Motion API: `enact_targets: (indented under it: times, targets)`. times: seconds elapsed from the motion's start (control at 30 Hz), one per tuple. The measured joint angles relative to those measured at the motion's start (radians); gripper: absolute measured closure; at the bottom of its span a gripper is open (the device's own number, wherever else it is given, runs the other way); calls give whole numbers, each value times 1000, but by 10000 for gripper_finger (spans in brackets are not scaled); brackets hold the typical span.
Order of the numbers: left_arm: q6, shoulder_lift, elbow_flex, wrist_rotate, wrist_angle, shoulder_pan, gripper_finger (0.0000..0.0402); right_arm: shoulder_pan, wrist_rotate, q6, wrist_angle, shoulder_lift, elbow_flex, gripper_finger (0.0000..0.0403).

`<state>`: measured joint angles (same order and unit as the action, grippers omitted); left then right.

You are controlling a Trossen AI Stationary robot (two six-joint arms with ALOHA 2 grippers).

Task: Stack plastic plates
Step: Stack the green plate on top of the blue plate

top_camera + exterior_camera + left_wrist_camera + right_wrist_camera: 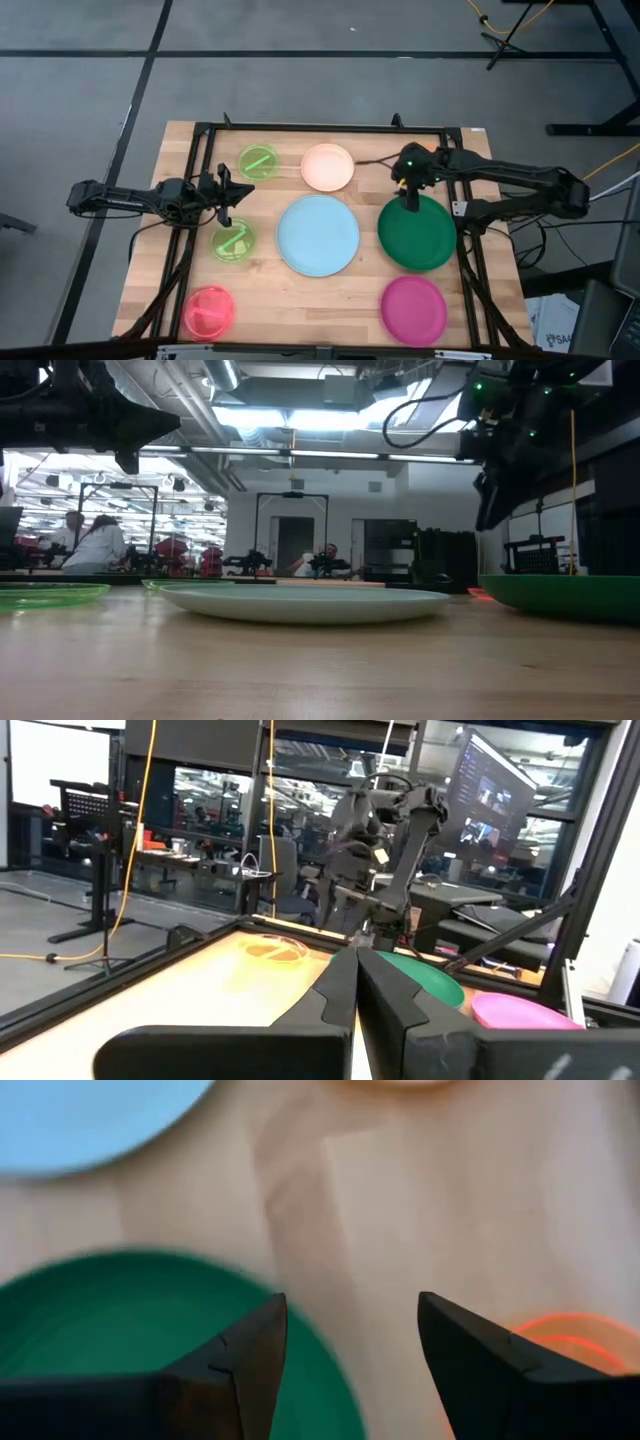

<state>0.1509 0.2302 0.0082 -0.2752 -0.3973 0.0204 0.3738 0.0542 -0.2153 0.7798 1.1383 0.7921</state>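
Note:
Several plastic plates lie flat on the wooden table: two small lime green ones, a cream one, a large light blue one, a dark green one, a magenta one and a pink one. A small orange plate lies beside the dark green plate, mostly under my right arm. My right gripper hangs open above the dark green plate's far rim, pointing steeply down and touching nothing. My left gripper is shut and empty, level, between the two lime green plates.
A black metal frame borders the table's far edge and sides. Bare wood lies between the dark green, light blue, cream and orange plates. People sit and stand in the room beyond the table.

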Motion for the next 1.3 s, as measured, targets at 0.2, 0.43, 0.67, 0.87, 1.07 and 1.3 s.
enact_targets:
  times: [0.2, 0.43, 0.67, 0.87, 1.07, 1.3]
  targets:
    - [0, 0, 0, 2, 4, 0, 398, 0, 2, -51, 54, 134, 0, 187]
    - [-3, 0, 0, -34, -4, -1, 398, 0, -45, -110, 53, 247, 0, 187]
    - [-3, 0, 0, -37, 6, 0, 398, 0, -29, -160, 61, 297, 0, 187]
    - [-3, 0, 0, -37, 4, 0, 398, 0, -32, -172, 31, 320, 0, 193]
    - [5, 0, 0, -15, 1, 0, 398, 0, -27, -207, 11, 343, -1, 243]
    - [4, 0, 0, -31, -15, 0, 398, 0, -25, -212, 10, 353, -1, 323]
